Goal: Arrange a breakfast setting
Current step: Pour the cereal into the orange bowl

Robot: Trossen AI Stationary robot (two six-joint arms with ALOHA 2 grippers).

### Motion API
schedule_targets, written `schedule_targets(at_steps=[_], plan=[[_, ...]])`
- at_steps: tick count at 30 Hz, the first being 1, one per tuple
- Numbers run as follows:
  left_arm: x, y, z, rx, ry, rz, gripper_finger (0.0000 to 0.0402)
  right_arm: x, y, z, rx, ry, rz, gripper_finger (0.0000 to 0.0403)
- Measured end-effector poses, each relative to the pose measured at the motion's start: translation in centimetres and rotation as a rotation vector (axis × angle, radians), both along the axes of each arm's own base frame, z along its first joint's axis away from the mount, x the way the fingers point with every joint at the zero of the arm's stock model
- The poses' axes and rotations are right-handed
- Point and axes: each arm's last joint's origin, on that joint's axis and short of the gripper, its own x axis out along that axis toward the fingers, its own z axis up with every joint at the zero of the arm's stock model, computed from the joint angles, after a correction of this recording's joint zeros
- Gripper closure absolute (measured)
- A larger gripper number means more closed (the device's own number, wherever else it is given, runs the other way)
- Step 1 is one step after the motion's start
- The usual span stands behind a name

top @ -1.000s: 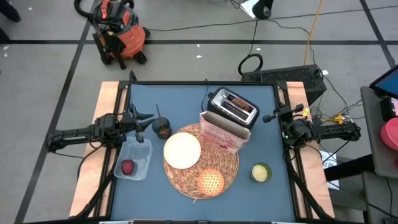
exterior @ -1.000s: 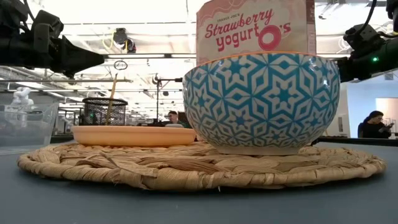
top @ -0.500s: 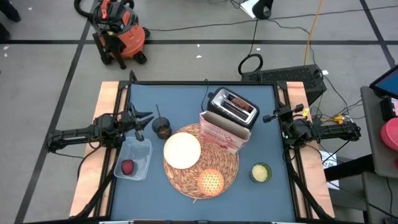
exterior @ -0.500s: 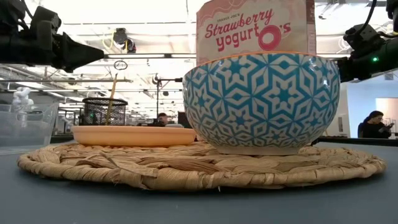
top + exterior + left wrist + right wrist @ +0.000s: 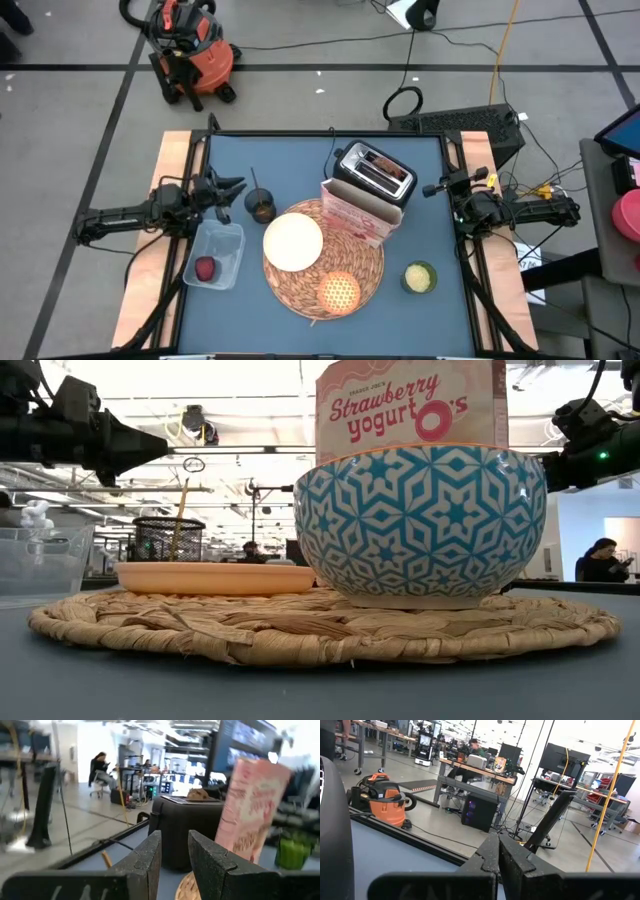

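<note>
Barely anything changes from a second ago: only the left pincer [image 5: 236, 186] nudges slightly, left of centre in the high view. It's slightly open, holding nothing. Nearest in the low view: placemat [image 5: 300, 628] carrying bowl [image 5: 425, 520] and orange dish [image 5: 215, 577], cereal box [image 5: 405, 405] behind. The fruit [image 5: 205, 268] sits in the tub [image 5: 229, 240]; cup [image 5: 262, 208] and spoon [image 5: 253, 182] beside the pincer. The right pincer [image 5: 434, 188] waits shut, empty. Reaching for the fruit could snag the tub wall.

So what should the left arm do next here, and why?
Probably lower the left gripper, slightly open and empty, toward the dark-red fruit in the clear plastic tub; that fruit is off the woven placemat, while the right gripper waits shut.
</note>
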Motion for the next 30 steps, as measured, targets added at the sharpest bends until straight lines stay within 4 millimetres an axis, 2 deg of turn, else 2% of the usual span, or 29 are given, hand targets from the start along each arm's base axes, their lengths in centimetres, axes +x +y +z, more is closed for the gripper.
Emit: schedule_targets(at_steps=[13,30], plan=[[-0.01,0.03,-0.01,-0.231,-0.097,-0.02,0.0297,0.0,0.0,0.0,0.0,0.0,0.0,0.0403],[-0.02,0.06,-0.01,-0.193,-0.082,-0.005,0.0297,0.0,0.0,0.0,0.0,0.0,0.0,0.0403]])
